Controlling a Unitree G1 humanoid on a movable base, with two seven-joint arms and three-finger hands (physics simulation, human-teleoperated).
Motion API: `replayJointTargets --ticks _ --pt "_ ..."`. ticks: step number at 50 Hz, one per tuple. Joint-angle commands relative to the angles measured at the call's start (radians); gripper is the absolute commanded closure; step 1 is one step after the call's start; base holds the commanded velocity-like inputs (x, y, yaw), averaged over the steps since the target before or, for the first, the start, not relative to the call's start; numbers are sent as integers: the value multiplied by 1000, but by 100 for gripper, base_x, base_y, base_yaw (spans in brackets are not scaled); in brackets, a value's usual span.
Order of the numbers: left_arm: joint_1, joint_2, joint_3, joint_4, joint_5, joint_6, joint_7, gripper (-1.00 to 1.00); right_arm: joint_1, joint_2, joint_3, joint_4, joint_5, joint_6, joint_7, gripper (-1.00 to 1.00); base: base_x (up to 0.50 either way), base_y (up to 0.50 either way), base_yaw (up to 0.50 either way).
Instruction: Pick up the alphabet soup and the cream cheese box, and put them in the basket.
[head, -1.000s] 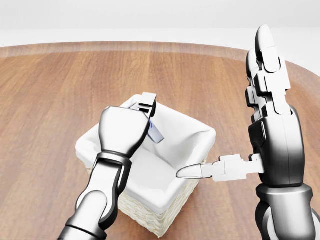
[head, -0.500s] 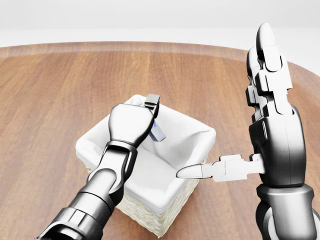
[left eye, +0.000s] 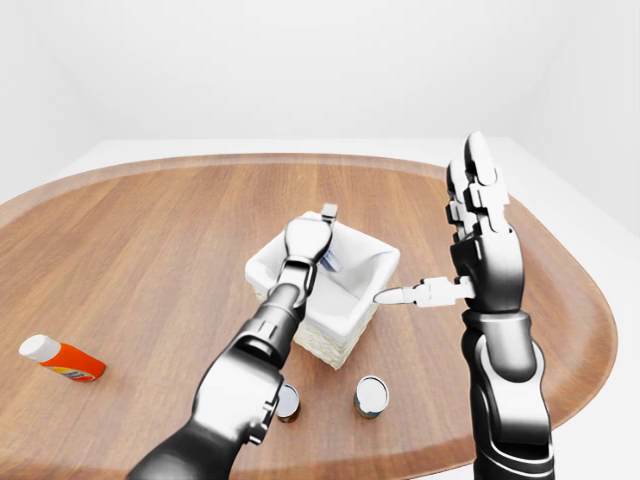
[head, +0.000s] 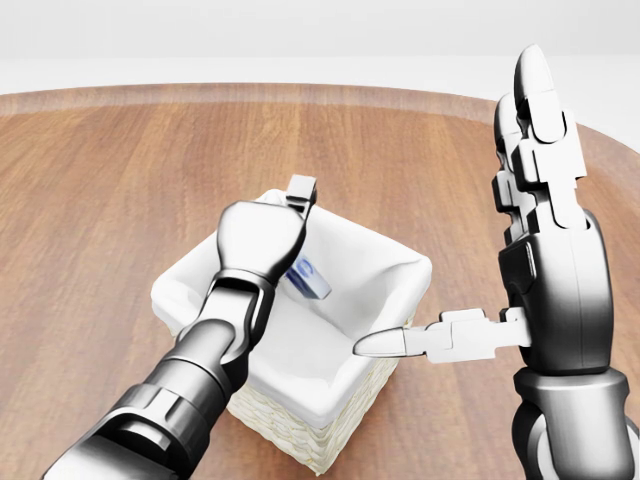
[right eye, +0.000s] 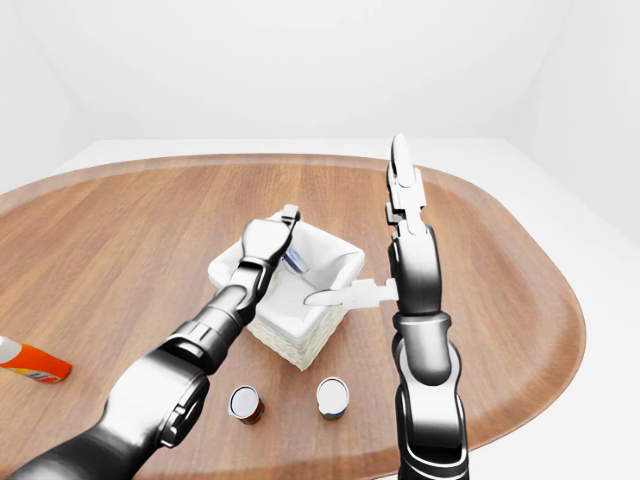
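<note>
Midway through task. Left hand (head: 262, 238) over basket (head: 405, 262), fingers loosened; cream cheese box (head: 306, 278) tilted inside, apparently just released. Right hand (head: 540, 250) spread wide, empty, beside basket. Two cans (right eye: 332, 396) on tabletop (left eye: 150, 240); alphabet soup presumably among them, not yet picked.

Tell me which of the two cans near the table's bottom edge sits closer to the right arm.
The silver-sided can, on the right of the pair. The other can, with the red label, stands to its left under the left arm.
</note>
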Motion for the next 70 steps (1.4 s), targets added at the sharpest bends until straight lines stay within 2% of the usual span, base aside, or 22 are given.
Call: replayJointTargets --ticks 1,23,29,35,39,42,50,57,61,62,63,70 --pt "-22 4 12 -2 -35 0 9 -100 1 -1 0 4 0 0 -1 -100 0 0 0" --pt "-16 18 21 -49 -71 0 2 -100 -2 0 -1 0 0 0 0 -100 0 0 0" --pt "74 38 24 -233 -67 0 -8 -100 -3 -1 1 0 -2 0 1 -100 0 0 0" --pt "214 68 41 -539 -47 0 -89 -100 -2 -1 2 3 -5 0 1 -100 0 0 0" --pt "212 79 55 -548 -41 0 -91 -100 1 -1 5 5 -10 0 1 -100 0 0 0" --pt "249 81 58 -614 -43 0 -95 -100 1 1 4 6 -11 0 1 -100 0 0 0" --pt "348 87 71 -738 -64 0 -56 -100 0 1 4 3 -12 0 3 -100 0 0 0" --pt "415 134 117 -858 -121 0 16 -100 2 1 5 11 -13 0 2 -100 0 0 0" --pt "469 163 141 -950 -147 -2 9 -100 0 1 6 7 -15 0 2 -100 0 0 0" --pt "478 169 148 -983 -146 -10 46 -100 -1 1 6 5 -16 0 3 -100 0 0 0" --pt "502 173 165 -1049 -164 -1 43 -100 -1 1 6 4 -17 0 2 -100 0 0 0" --pt "538 208 201 -1114 -218 0 19 -100 -3 2 6 -4 -17 0 2 -100 0 0 0"
